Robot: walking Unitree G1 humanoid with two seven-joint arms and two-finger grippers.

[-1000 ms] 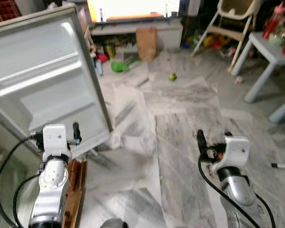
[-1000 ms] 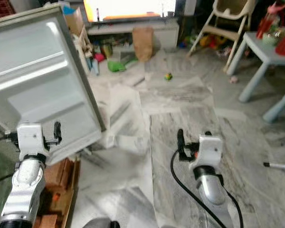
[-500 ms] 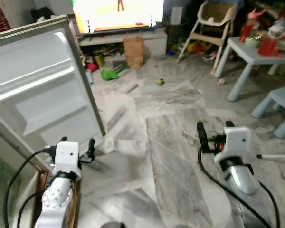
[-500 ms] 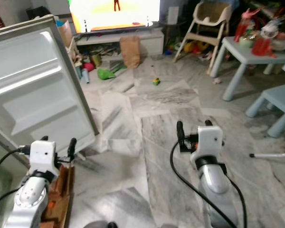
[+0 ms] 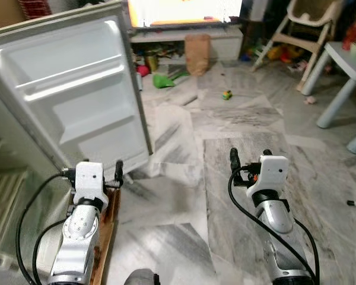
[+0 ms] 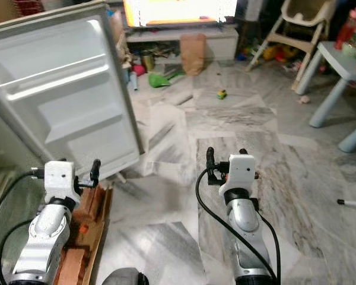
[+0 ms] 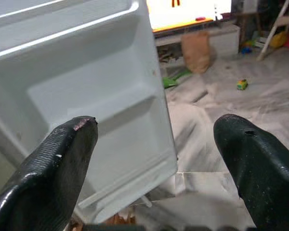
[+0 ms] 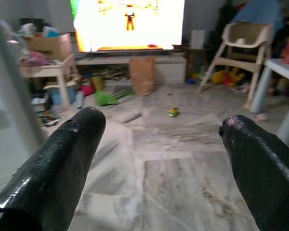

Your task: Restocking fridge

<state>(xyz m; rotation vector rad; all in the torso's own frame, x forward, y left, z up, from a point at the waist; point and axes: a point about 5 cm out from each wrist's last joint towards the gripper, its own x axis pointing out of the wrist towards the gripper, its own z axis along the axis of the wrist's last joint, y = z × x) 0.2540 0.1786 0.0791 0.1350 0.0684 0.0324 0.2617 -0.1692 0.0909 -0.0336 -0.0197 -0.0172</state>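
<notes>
Open fridge door (image 5: 77, 95) blocking left, marble floor (image 5: 237, 172) free right

Open fridge door at upper left

The fridge door (image 5: 77, 89) stands swung wide open, filling the upper left of the head views, its pale white inner liner facing the camera. The liner is moulded into stepped recesses with two raised horizontal ledges (image 5: 71, 76) crossing its upper half and a shallower panel below; no items sit on them. A grey metal edge (image 5: 141, 101) runs down its right side. Its lower corner hangs just above the marble floor.
</notes>
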